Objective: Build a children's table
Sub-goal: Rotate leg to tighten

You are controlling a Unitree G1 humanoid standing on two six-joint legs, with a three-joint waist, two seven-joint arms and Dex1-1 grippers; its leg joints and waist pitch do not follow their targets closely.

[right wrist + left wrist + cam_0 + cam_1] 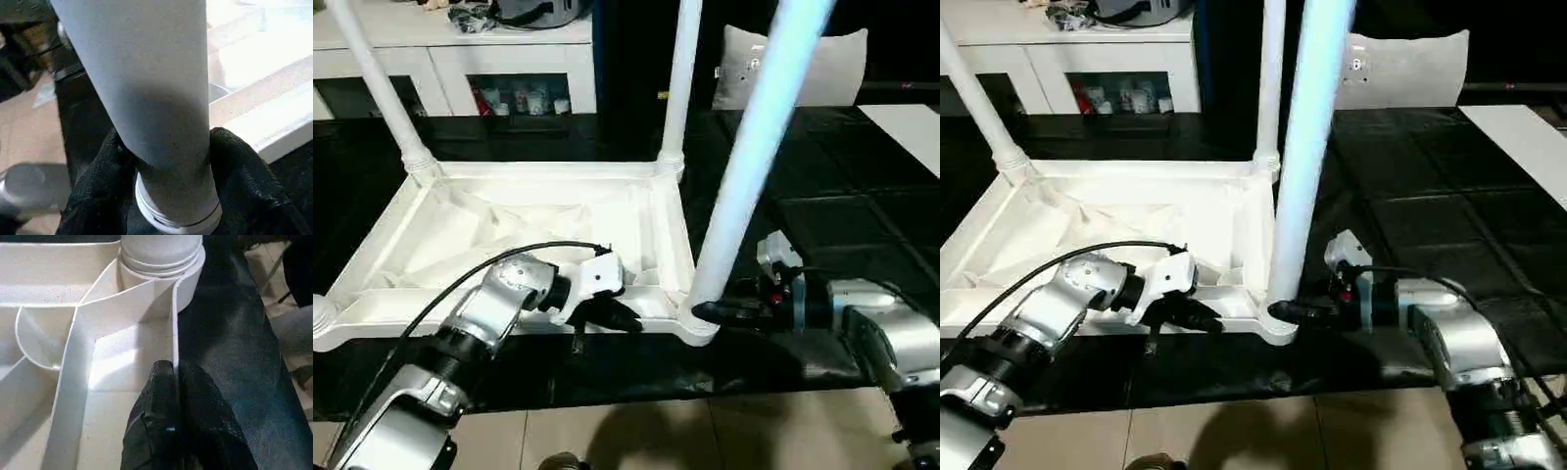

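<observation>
The white table top (509, 225) lies upside down on a black surface, ribbed underside up. Legs stand in its far left corner (377, 88) and far right corner (680, 88). A third leg (754, 147) rises, leaning slightly, from the near right corner socket (697, 323). My left gripper (612, 315) is shut on the thin near rim of the top; in the left wrist view its fingers (161, 396) pinch that wall close to the socket. My right gripper (710, 313) clasps the base of the near right leg (146, 73), one finger (230, 161) on each side.
The black surface (822, 215) extends to the right and behind. A white cabinet (450, 59) with glass doors stands at the back left, and a grey cushion (803, 69) at the back right. Tiled floor (607, 431) runs along the near edge.
</observation>
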